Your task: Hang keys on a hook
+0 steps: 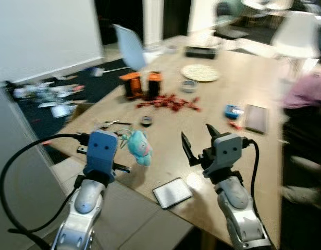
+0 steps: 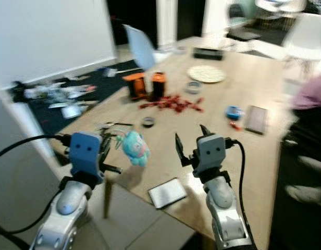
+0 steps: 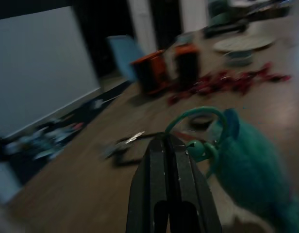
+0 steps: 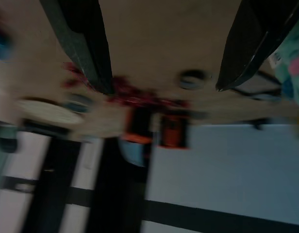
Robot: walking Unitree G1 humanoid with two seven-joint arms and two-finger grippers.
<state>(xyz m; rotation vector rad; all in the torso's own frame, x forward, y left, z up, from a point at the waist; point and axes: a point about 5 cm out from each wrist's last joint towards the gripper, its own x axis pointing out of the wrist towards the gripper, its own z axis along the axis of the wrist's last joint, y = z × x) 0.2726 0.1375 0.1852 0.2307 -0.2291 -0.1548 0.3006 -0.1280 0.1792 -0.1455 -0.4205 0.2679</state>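
Keys with a teal plush charm are held up in the left gripper over the near edge of a wooden table.

The left gripper [image 3: 171, 145] is pressed together on the teal cord loop of the keys [image 1: 138, 146], and the plush charm is seen hanging just beside it, above the table [image 1: 165, 156] corner. The right gripper [image 1: 198, 139] is held over the table's near part with its two fingers spread apart and nothing between them. Bare wood is left between and ahead of the two grippers; a flat white card [image 1: 172, 192] is laid close to the near edge. Further off, two orange-and-black containers [image 1: 142, 83], a scatter of red bits [image 1: 171, 102], one round plate [image 1: 200, 72], one blue object [image 1: 233, 111] and one dark phone-like slab [image 1: 255, 118] are counted. A pale blue chair [image 1: 130, 46] is set at the far left edge. No writing can be read through the blur.
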